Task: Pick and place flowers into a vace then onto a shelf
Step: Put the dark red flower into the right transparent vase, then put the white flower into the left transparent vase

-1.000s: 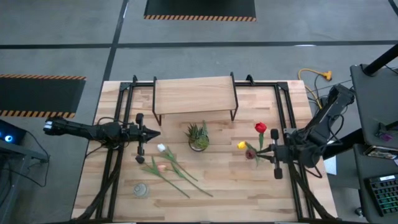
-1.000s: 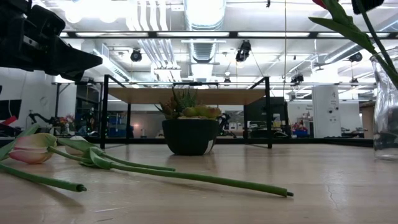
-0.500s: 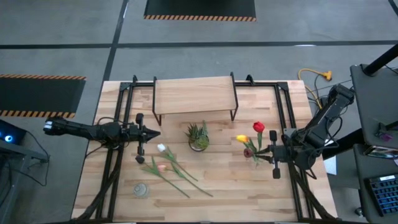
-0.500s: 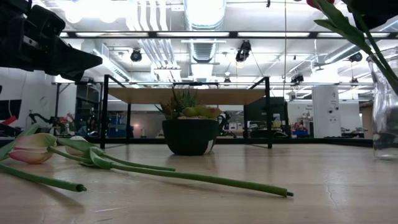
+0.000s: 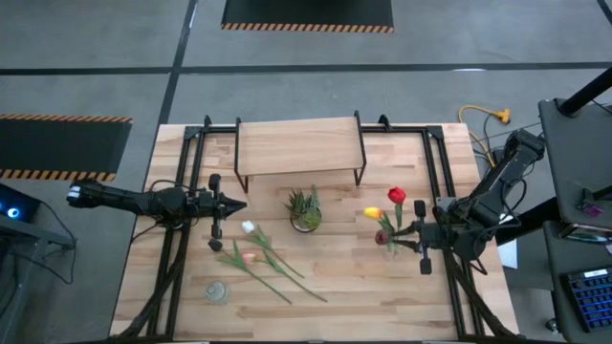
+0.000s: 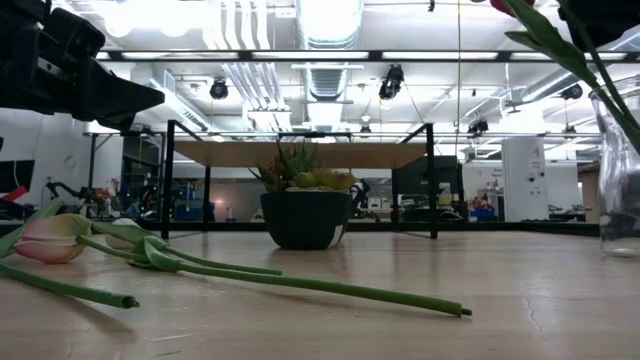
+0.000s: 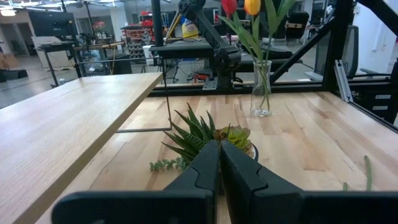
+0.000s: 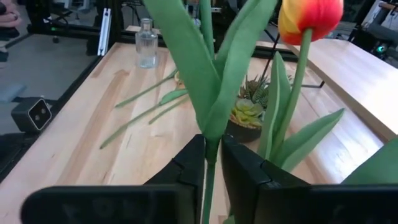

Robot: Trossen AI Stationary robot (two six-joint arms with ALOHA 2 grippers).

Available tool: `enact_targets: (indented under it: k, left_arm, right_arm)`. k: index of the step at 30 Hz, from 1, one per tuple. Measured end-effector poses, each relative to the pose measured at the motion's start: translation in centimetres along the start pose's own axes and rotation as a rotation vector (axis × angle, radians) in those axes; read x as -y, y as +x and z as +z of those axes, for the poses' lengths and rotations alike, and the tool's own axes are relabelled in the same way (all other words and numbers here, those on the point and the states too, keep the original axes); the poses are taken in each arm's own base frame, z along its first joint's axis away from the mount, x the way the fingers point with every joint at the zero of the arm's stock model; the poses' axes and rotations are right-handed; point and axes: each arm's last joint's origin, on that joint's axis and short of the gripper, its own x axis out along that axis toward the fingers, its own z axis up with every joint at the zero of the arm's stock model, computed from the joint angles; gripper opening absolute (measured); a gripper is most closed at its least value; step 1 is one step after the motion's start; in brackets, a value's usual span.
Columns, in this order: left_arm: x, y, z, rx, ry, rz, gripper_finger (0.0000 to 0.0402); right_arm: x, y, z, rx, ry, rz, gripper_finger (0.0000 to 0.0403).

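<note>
- Two arms: the left gripper [image 5: 239,203] hangs over the table's left side, its fingers pressed together on nothing.
- Two loose flowers [image 5: 260,254], one white head and one pink, lie on the wooden table [image 5: 344,287] just right of that gripper, stems running toward the near edge.
- One small empty glass bottle [image 5: 216,290] stands near the front left, apart from them.
- One potted succulent [image 5: 305,210] sits mid-table, between both arms and in front of the shelf [image 5: 298,146].
- Three tulips [image 5: 387,215] (red, yellow, maroon) stand in a glass vase [image 7: 261,88] right of the succulent.
- The right gripper [image 5: 413,233] is pinched narrow around a green stem [image 8: 209,163] of that bunch.
</note>
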Motion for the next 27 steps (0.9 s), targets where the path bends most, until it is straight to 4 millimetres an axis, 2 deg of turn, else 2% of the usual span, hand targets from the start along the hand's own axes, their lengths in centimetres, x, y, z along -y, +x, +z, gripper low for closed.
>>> enact_targets:
  k: [11,16,27]
  left_arm:
    - [0.0,0.0,0.0,0.000,0.000,0.000,0.0000]
    - [0.0,0.0,0.0,0.000,0.000,0.000,0.0000]
    - [0.0,0.0,0.0,0.000,0.000,-0.001,0.0000]
  right_arm:
    - [0.3,-0.6,1.2,-0.042,0.028,-0.016,0.0112]
    - [0.3,-1.0,2.1,-0.050,0.044,0.036,0.0132]
    - [1.1,-2.8,5.8,0.013,0.098,0.091,0.0125]
